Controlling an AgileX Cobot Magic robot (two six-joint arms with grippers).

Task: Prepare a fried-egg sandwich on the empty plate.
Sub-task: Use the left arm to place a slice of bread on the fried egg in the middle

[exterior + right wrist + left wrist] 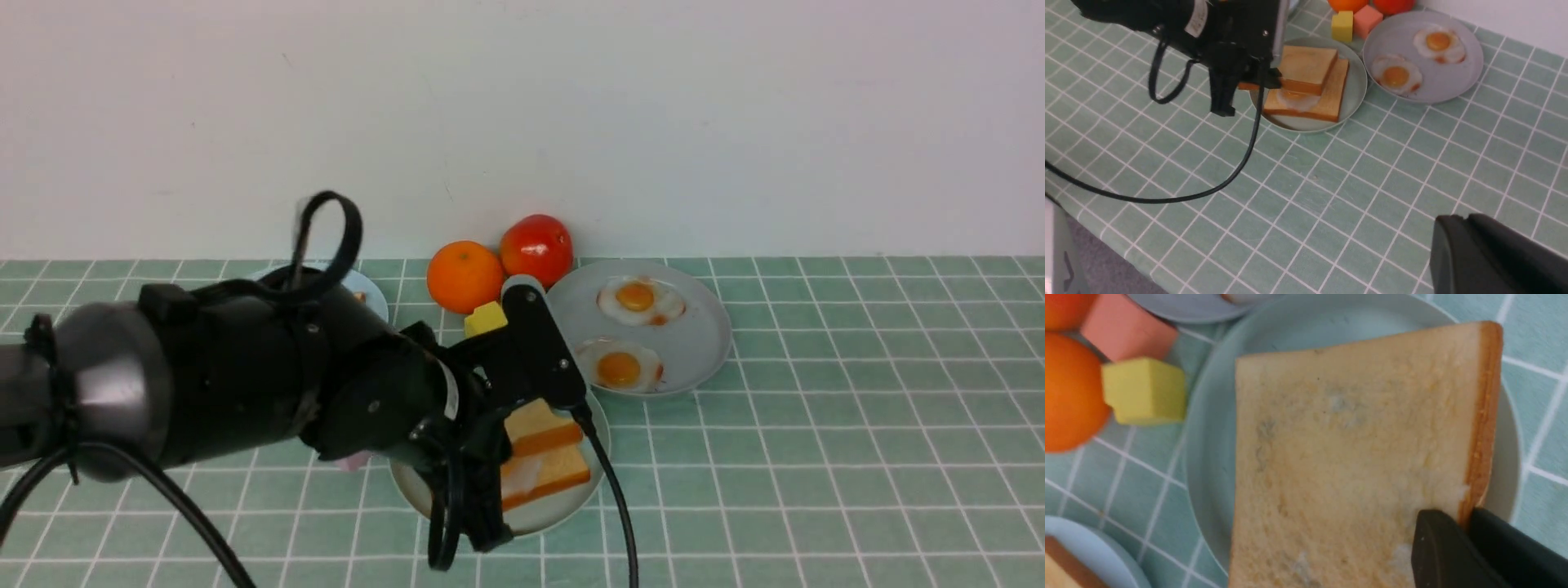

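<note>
My left gripper [494,429] is shut on the crust corner of a golden toast slice [540,426], seen close in the left wrist view [1355,449] with the gripper [1466,520] pinching its edge. This slice sits over a second toast slice [551,478] on the pale teal plate [563,513]. A white fried egg [1294,100] peeks out between the two slices. The top slice [1306,65] is shifted toward the far side of the lower slice [1333,104]. I cannot tell whether it rests on the egg. My right gripper [1466,222] is shut and empty, above bare tablecloth.
A grey-blue plate [706,347] with two fried eggs [620,367] stands behind on the right. An orange [464,276], a tomato [536,249], a yellow cube [485,317] and a pink cube [1126,330] lie at the back. A light-blue plate [1090,547] holds more toast.
</note>
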